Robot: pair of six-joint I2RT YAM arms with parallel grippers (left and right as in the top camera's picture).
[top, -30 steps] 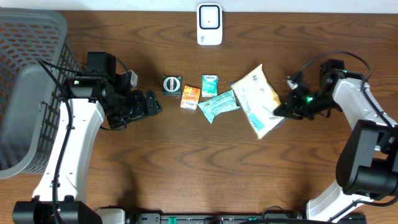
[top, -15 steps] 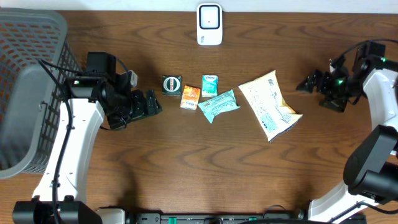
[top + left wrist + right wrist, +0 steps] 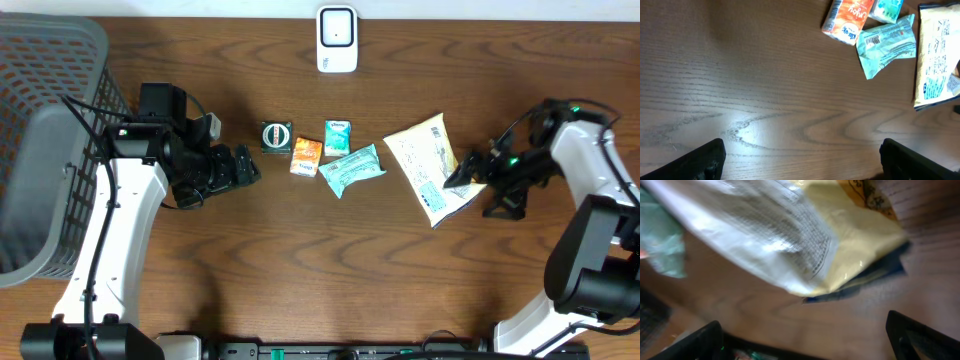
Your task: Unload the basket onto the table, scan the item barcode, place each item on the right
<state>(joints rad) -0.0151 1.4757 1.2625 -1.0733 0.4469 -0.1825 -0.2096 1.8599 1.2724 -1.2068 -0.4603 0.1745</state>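
A white scanner (image 3: 337, 38) stands at the table's far edge. Below it lie a dark round-faced tin (image 3: 276, 136), an orange packet (image 3: 306, 156), a small teal box (image 3: 337, 136), a teal pouch (image 3: 352, 169) and a yellow-white bag (image 3: 432, 166). My right gripper (image 3: 475, 192) is open at the bag's lower right corner. In the right wrist view the bag (image 3: 790, 235) lies just ahead of the gripper (image 3: 805, 340), with nothing between the jaws. My left gripper (image 3: 245, 165) is open over bare wood, left of the items. Its wrist view shows the orange packet (image 3: 847, 20) and teal pouch (image 3: 887, 44) far ahead.
A grey mesh basket (image 3: 50, 150) fills the left side of the table. Bare wood lies in front of the row of items and between the two arms. The bag's printed side faces up.
My right gripper opened and let go of the bag, which now lies flat, turned and shifted slightly right. The right arm swung out to the right, then came back beside the bag. The left arm stayed still.
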